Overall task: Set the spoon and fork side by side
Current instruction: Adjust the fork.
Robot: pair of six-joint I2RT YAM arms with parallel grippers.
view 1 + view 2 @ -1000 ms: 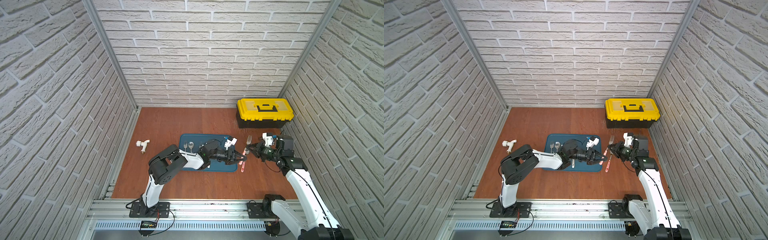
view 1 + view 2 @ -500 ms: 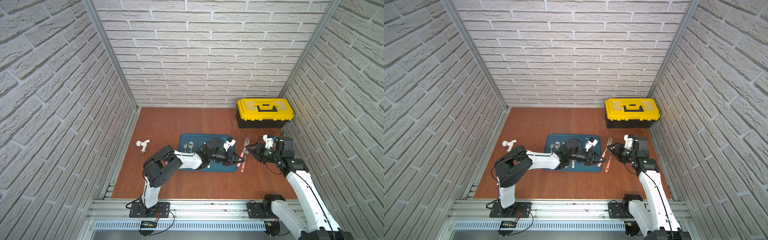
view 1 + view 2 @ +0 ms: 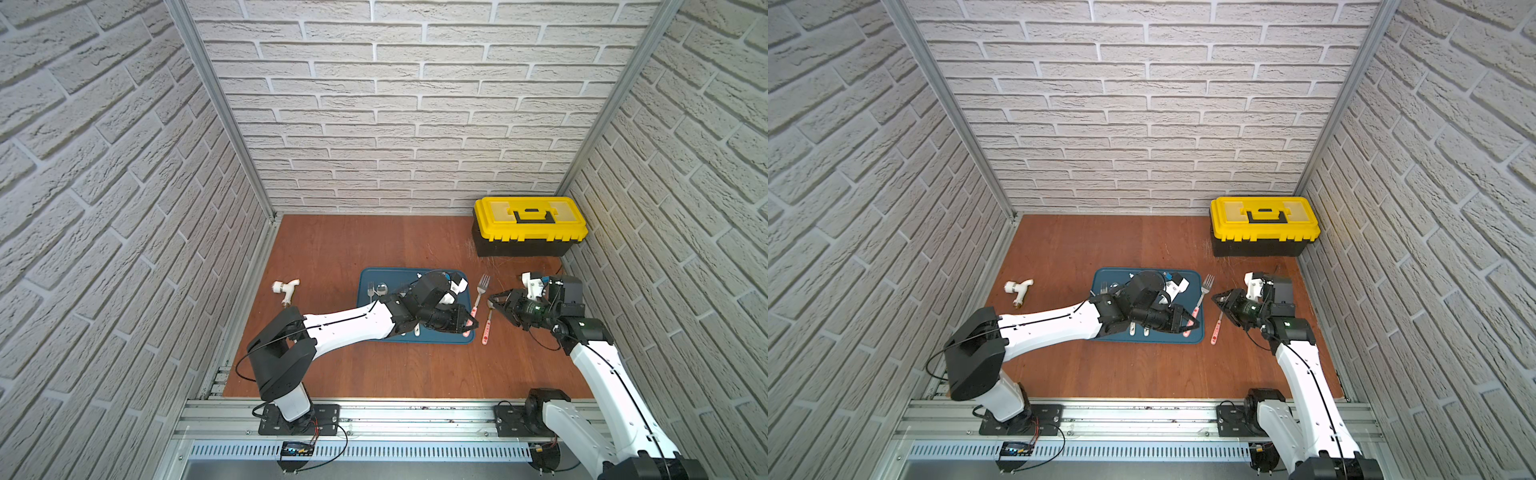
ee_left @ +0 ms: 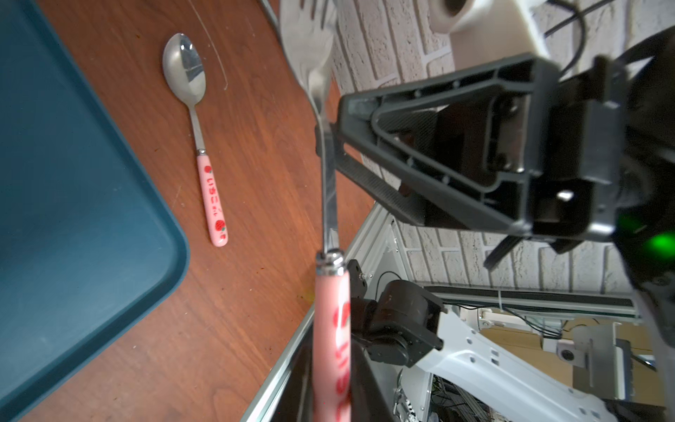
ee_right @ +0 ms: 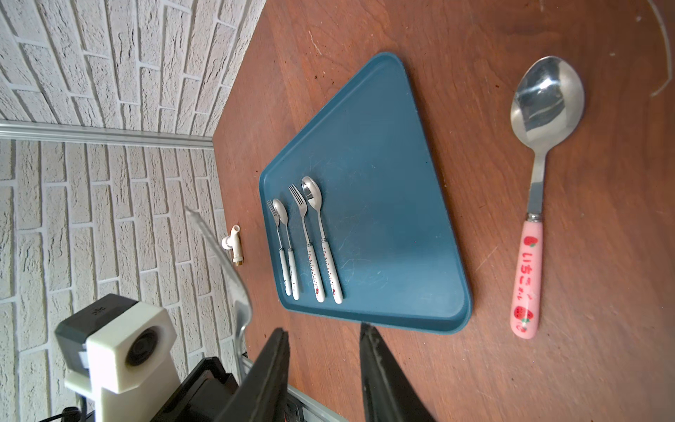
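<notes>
Left gripper (image 3: 469,322) is clenched on the pink handle of the fork (image 3: 481,289). The fork is lifted clear of the table, its metal neck and tines running out ahead of the jaws toward the back wall. In the left wrist view the fork (image 4: 327,182) runs straight out from the grip, tines blurred at the far end. Right gripper (image 3: 492,301) faces the left gripper, tips near the fork's neck, with its jaws apart. In the right wrist view the gap at the right gripper (image 5: 325,332) shows only bare table and the fork (image 5: 219,255) passes outside 1 finger, so nothing is grasped. The spoon (image 3: 487,328), also pink-handled, lies flat on the table (image 3: 374,365), low between the 2 gripper tips. It is just off the edge of the blue tray (image 5: 383,219), not on it, and roughly parallel to the raised fork. Fork and spoon are apart in height. 4 pieces of white-handled cutlery (image 5: 310,248) lie in 2 pairs on the tray, behind the left gripper. A yellow toolbox (image 3: 530,226) stands beyond the right gripper, well apart. A white pipe fitting (image 3: 286,289) lies far behind the left gripper, past the tray.
</notes>
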